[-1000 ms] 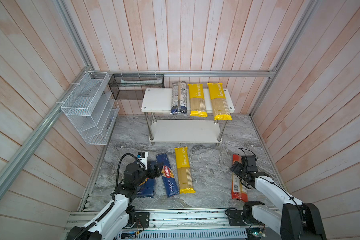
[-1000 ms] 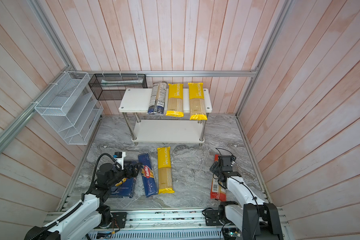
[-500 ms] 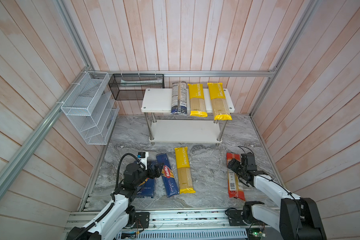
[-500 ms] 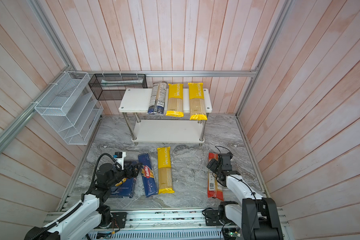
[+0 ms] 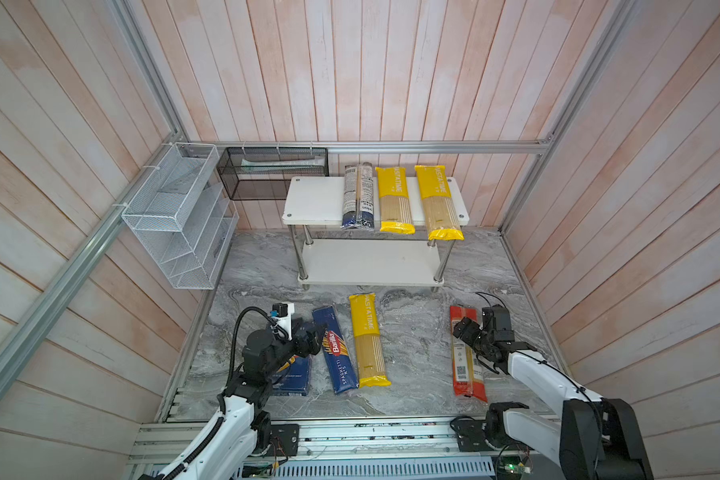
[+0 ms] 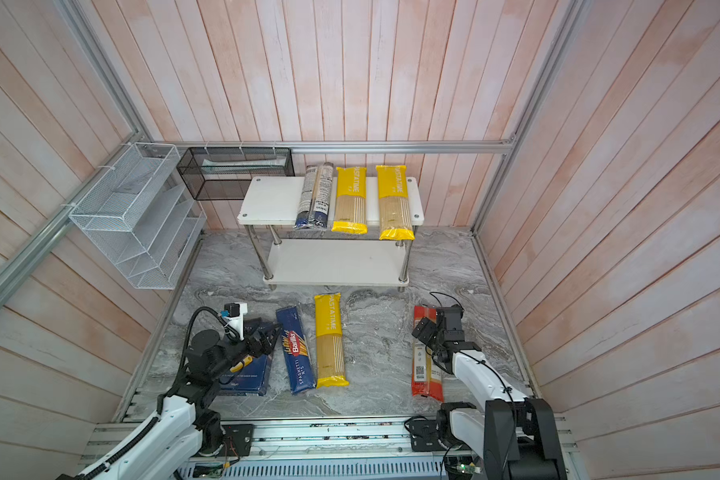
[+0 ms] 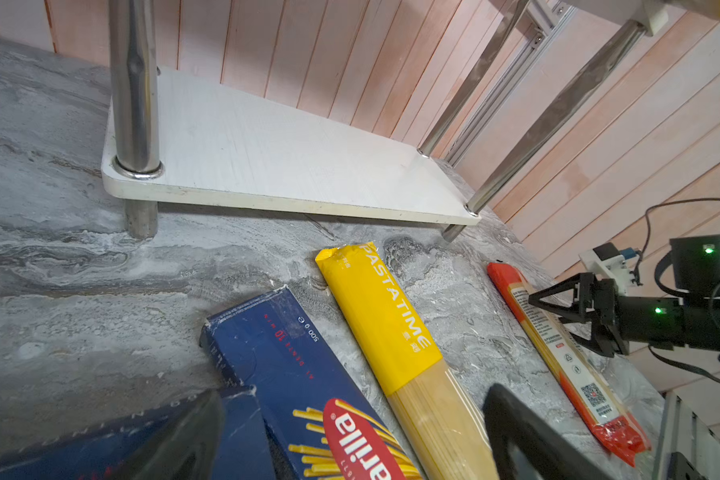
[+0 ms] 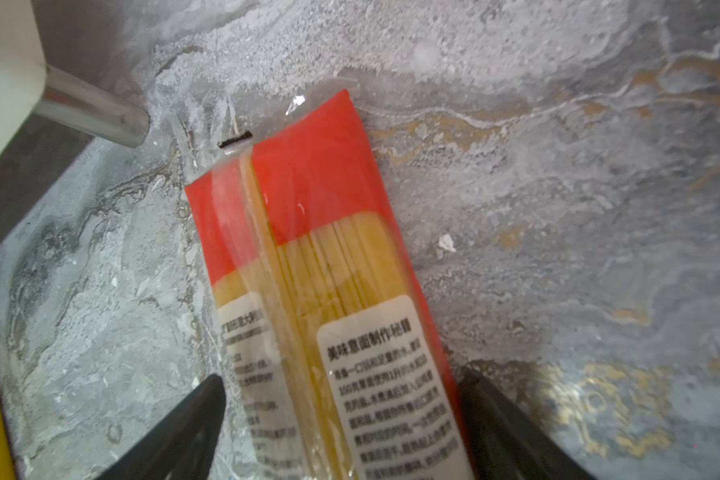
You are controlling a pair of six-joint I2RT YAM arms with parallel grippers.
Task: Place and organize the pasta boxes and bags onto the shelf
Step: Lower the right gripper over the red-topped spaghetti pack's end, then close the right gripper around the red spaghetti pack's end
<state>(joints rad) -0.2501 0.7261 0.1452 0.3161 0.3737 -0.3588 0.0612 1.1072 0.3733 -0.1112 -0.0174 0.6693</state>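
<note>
Over last second, right gripper [image 8: 341, 380] moved sideways and settled astride red-ended bag [image 5: 463, 374]; bag slid slightly toward centre of marble floor [image 5: 412, 332]. Bag lies flat there, well short of shelf [image 5: 325, 199]. Jaws spread wide, one finger either side of bag; right-hand finger against its edge. Judgement: grasp lined up, closing not yet done. Left gripper [image 7: 350, 395] rose slightly, fingers apart above Spaghetti box [image 7: 292, 365]

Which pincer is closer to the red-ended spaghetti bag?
Right. The right pincer straddles the red-ended bag; the left pincer is by the Spaghetti box, across the floor.
</note>
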